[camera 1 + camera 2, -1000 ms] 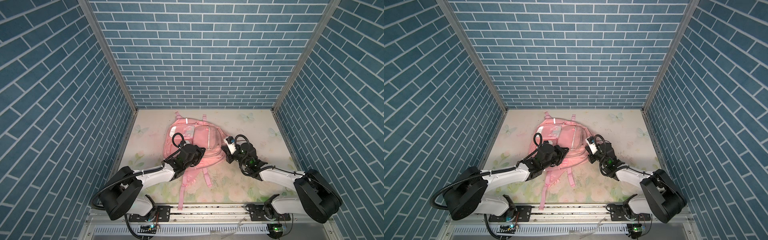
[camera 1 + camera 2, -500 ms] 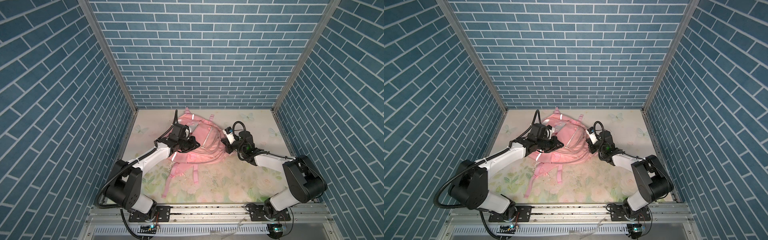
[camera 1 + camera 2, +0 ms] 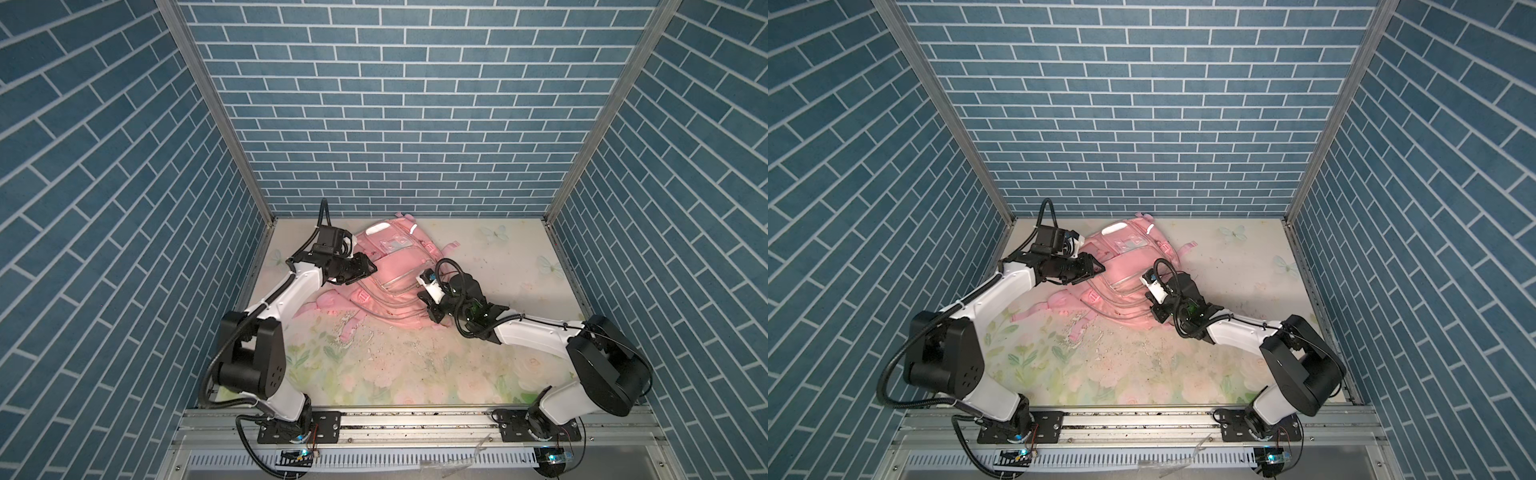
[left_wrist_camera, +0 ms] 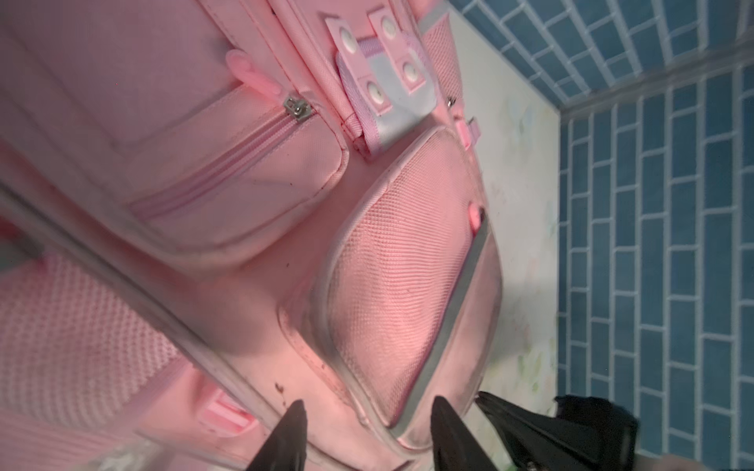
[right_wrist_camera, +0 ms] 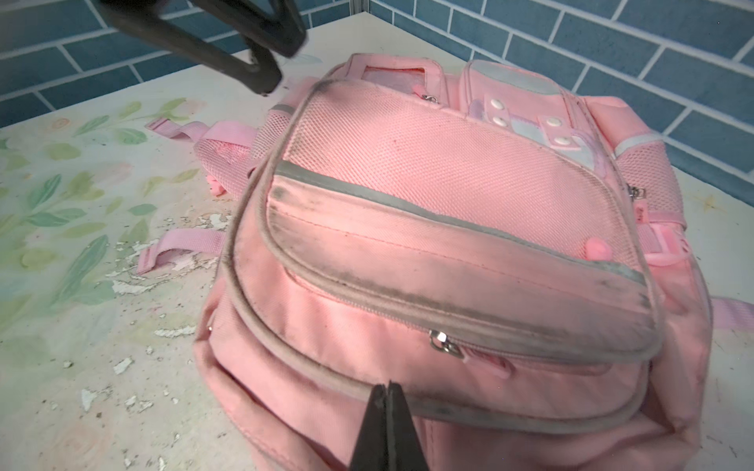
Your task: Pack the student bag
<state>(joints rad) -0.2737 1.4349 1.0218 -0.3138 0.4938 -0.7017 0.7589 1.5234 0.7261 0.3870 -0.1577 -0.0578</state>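
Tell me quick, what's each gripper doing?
Left gripper: open, jaws apart at the student bag, holding nothing.
Right gripper: shut at the bag's edge; whether it pinches fabric cannot be told.

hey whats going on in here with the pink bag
Two robot arms are working on a pink student bag that lies front-up on the floral table, toward the back wall. The left gripper sits close to the bag's edge with its jaws open, gripping nothing. The right gripper has its jaws shut, tip against the bag's near end; whether it pinches any fabric cannot be told. The zips that show look closed.
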